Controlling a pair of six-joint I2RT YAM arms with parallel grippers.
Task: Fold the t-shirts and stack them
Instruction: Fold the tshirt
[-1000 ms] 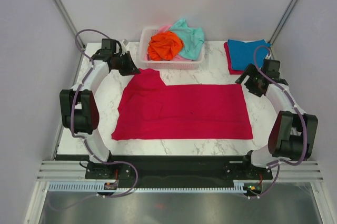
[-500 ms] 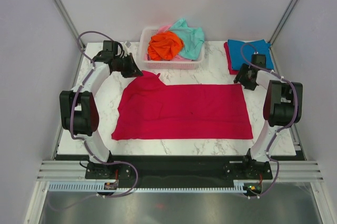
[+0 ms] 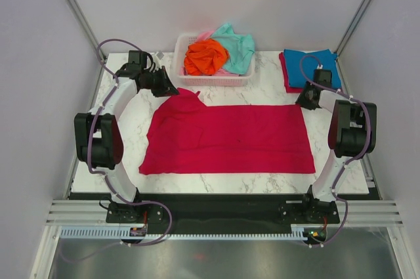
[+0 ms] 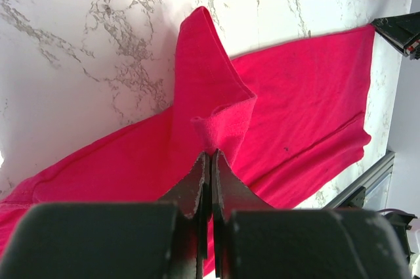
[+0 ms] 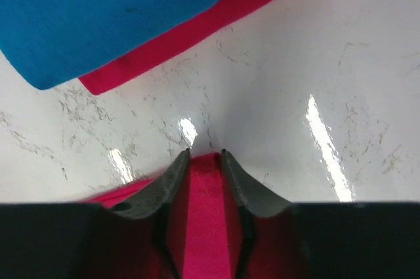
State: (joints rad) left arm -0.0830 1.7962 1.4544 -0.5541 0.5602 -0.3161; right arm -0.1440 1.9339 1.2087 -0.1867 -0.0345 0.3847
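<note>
A crimson red t-shirt (image 3: 230,138) lies spread flat across the middle of a white marble-patterned table (image 3: 131,128), seen from above. Its body runs left to right, and one sleeve points toward the far left of the table.

The left arm (image 3: 102,140) reaches along the left side of the table to that sleeve. In the left wrist view, the left fingers (image 4: 194,190) are pressed tightly together, pinching a small fold at the sleeve's hem. The fold stands up off the table in a ridge, and the rest of the shirt lies flat.

The right arm (image 3: 348,128) reaches to the far right corner of the same shirt. In the right wrist view, the right fingers (image 5: 172,177) stand a narrow gap apart, with the red corner lying between their tips. Whether they actually squeeze the cloth cannot be told.

A pale slatted basket (image 3: 210,82) sits in the middle of the table's far edge. It holds a crumpled orange t-shirt (image 3: 205,57), a mint-teal t-shirt (image 3: 237,46) to its right, and a sliver of a pink t-shirt (image 3: 205,33) behind.

At the far right corner, a folded blue t-shirt (image 3: 310,65) rests on top of a folded red t-shirt (image 3: 287,77), whose edge shows along the stack's left side. This stack sits just beyond the right fingers, apart from the spread shirt.
</note>
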